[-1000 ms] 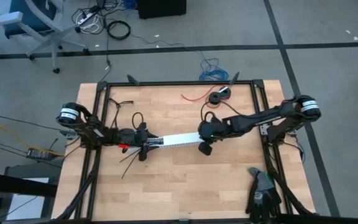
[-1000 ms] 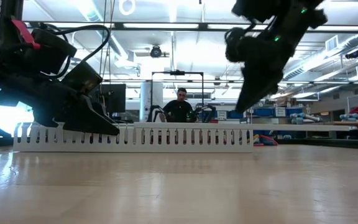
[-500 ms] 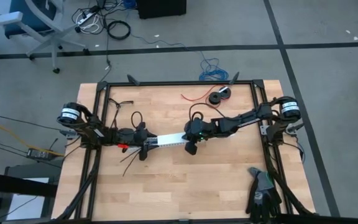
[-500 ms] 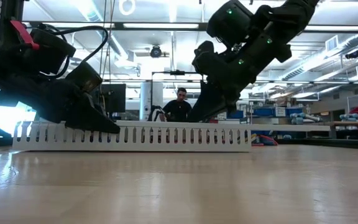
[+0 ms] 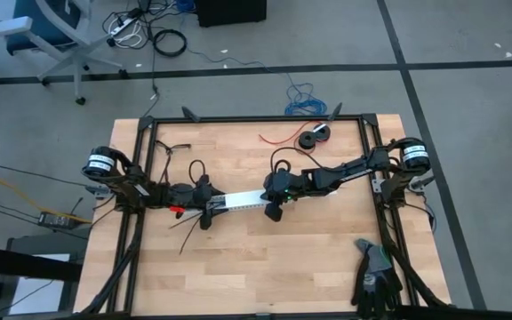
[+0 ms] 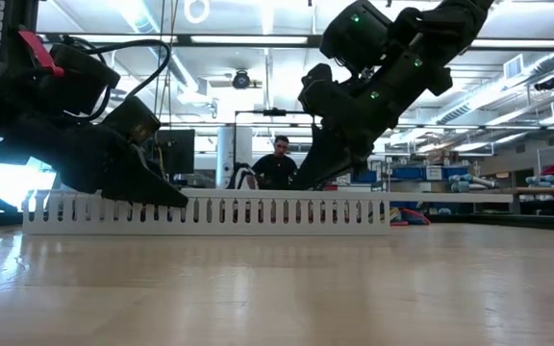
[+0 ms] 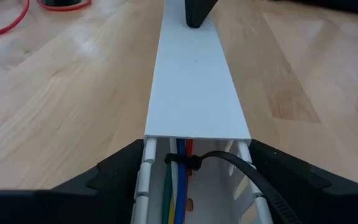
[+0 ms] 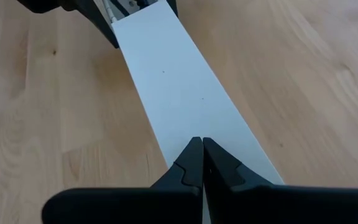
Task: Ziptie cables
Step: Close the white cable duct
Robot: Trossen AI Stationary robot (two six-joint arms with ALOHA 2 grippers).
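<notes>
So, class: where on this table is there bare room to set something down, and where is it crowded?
Bare wood lies along the table's near edge, below the white cable duct. The middle band is crowded: left gripper, right gripper. At the far edge lie a red wire and a black spool.

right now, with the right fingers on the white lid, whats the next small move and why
Probably push the lid a little further toward the left gripper with the shut right gripper. The duct's end there lies uncovered, with the cables and a black zip tie showing, and the left fingers straddle the duct.
</notes>
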